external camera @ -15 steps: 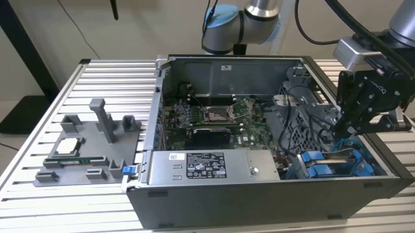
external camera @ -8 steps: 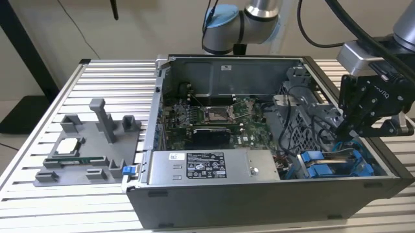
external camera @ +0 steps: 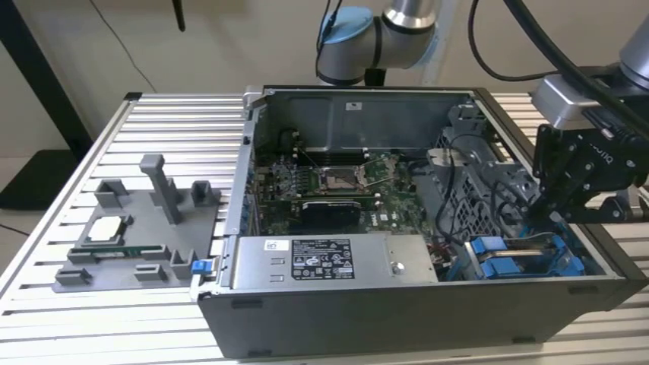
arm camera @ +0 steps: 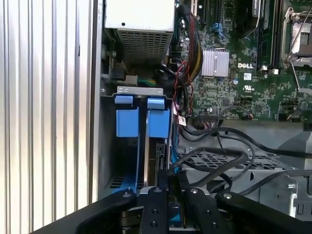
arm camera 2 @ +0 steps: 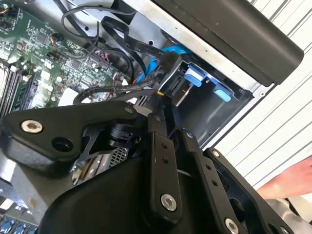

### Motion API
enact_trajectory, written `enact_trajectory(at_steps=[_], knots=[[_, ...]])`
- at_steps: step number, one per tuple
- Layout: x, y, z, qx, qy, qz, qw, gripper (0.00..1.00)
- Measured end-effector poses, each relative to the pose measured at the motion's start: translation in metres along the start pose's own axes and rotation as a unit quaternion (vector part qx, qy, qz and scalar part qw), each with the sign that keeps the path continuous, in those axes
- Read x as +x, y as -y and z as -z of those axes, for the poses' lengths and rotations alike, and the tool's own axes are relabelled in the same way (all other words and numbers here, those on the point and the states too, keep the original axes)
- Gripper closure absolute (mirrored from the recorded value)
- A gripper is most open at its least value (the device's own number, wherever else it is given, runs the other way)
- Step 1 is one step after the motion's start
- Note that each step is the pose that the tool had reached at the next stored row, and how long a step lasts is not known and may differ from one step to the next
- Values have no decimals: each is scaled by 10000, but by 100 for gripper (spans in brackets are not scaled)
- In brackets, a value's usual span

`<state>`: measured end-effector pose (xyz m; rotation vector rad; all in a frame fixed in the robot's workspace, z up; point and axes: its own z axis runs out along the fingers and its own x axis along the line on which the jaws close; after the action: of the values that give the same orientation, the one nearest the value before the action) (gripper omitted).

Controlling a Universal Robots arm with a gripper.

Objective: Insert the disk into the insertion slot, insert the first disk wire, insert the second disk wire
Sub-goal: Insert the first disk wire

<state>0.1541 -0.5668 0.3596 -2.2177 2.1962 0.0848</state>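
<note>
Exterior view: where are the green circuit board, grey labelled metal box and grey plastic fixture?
Green circuit board (external camera: 279, 186): exterior view, bare board area.
Grey labelled metal box (external camera: 411, 251): exterior view, bare top.
Grey plastic fixture (external camera: 163, 190): exterior view, upright post.

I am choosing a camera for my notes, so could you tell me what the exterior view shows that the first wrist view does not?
The exterior view adds the grey fixture tray, at that view's left, and the arm's upper joints. The first wrist view adds the finned heatsink. Both share the motherboard, the power supply and the blue carriers.
</note>
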Motion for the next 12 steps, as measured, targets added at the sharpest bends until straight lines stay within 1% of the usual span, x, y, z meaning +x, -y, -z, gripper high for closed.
enact_trajectory(at_steps=[6,12], knots=[[51,14,-38,-5,0,-2,10000,100],[75,22,-75,-5,0,-2,10000,100]])
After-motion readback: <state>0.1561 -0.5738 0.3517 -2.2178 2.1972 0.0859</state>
